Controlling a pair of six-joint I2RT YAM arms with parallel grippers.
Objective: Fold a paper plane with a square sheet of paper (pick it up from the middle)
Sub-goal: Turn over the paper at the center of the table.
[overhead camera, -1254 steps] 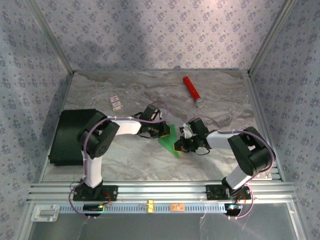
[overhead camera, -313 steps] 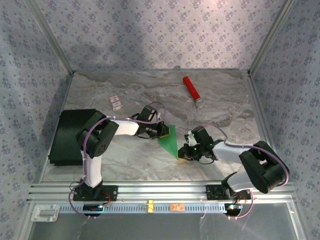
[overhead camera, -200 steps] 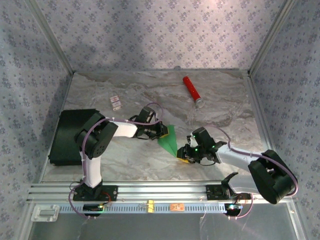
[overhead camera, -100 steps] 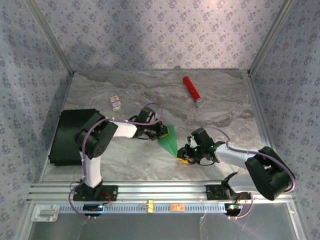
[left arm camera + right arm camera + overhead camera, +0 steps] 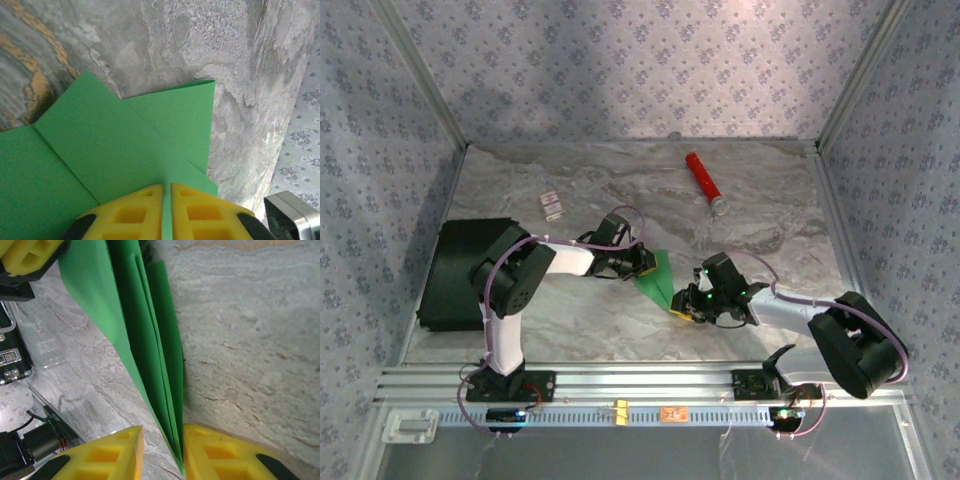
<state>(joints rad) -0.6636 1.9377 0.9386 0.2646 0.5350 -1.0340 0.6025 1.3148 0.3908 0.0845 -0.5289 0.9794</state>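
The square sheet of paper (image 5: 661,281) is bright green and creased into a narrow pointed shape with several layers, standing on edge above the table. My left gripper (image 5: 644,264) is shut on its upper left end; in the left wrist view the yellow pads (image 5: 135,212) pinch a fold of the sheet of paper (image 5: 125,135). My right gripper (image 5: 687,309) straddles the pointed lower tip. In the right wrist view, the sheet of paper (image 5: 145,335) lies against the right pad (image 5: 220,450), and a gap stays at the left pad, so the right gripper (image 5: 162,431) is open.
A red cylinder (image 5: 704,180) lies at the back right. A black flat box (image 5: 460,272) sits at the left edge, with a small card (image 5: 552,206) behind it. An aluminium rail (image 5: 640,382) runs along the front, and patterned walls close in the sides.
My right gripper has crept slightly towards the paper's tip and its jaws have widened a little around it. The left gripper and the paper have stayed put.
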